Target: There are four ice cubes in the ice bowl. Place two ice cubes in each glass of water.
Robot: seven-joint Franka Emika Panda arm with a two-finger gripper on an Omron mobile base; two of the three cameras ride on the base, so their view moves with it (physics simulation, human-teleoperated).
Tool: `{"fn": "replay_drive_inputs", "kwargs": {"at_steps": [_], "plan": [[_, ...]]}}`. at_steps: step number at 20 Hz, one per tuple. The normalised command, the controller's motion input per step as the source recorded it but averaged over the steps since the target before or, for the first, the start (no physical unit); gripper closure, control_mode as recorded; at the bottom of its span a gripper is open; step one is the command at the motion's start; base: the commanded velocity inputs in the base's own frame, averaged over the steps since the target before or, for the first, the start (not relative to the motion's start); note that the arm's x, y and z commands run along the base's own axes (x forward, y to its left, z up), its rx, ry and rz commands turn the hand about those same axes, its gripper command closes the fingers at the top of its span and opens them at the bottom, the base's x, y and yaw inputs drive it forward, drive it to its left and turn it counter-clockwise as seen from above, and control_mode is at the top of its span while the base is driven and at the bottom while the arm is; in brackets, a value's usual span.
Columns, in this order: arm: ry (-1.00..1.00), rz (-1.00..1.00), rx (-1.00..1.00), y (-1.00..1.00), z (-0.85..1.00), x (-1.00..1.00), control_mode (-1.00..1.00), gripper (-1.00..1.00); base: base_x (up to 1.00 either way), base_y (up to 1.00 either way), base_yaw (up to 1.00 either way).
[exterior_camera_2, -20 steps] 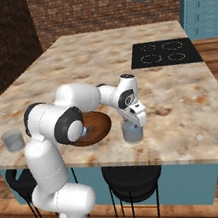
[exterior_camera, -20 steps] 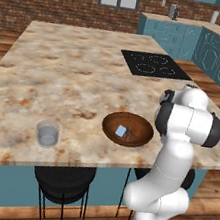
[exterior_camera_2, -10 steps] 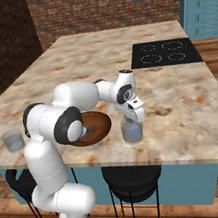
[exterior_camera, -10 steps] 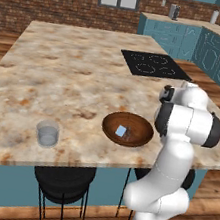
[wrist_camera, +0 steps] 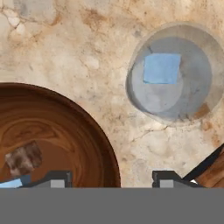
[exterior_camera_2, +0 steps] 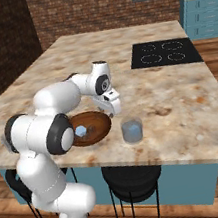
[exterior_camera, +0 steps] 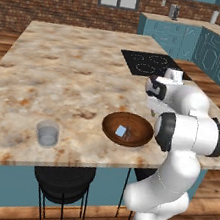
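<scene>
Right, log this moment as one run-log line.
gripper: open, empty, above counter between ice bowl and glass of water | ice cube in that glass | bowl holds ice

The ice bowl point(wrist_camera: 65, 131) is brown wood with swirly grain, smooth and a bit shiny inside. The glass of water point(wrist_camera: 175, 72) is clear and smooth, and its water looks pale blue-grey. 1 ice cube point(wrist_camera: 162, 68) in it is flat light blue and looks opaque. The counter point(exterior_camera: 62, 73) is speckled tan stone, smooth and only a little shiny. The cooktop point(exterior_camera: 150, 64) is flat black, like glass. The robot arm point(exterior_camera: 189, 130) is glossy white plastic with dark joints.
</scene>
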Motion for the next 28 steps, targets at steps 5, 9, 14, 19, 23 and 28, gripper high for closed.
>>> {"fn": "replay_drive_inputs", "kwargs": {"at_steps": [5, 9, 14, 19, 23, 28], "plan": [[0.00, 0.08, 0.00, 0.84, -0.03, 0.02, -1.00, -1.00, 0.00, 0.00, 0.00], [0.00, 0.06, 0.00, 0.60, 0.00, 0.13, -1.00, -1.00, 0.00, 0.00, 0.00], [0.03, 0.07, 0.00, 0.40, -0.21, 0.19, -1.00, -1.00, 0.00, 0.00, 0.00], [0.00, 0.08, 0.00, 0.29, -0.14, 0.12, -1.00, -1.00, 0.00, 0.00, 0.00], [0.04, 0.23, 0.02, 0.04, -0.19, 0.05, -1.00, -1.00, 0.00, 0.00, 0.00], [0.01, 0.25, 0.02, -0.03, -0.10, 0.27, -1.00, -1.00, 0.00, 0.00, 0.00]]}}
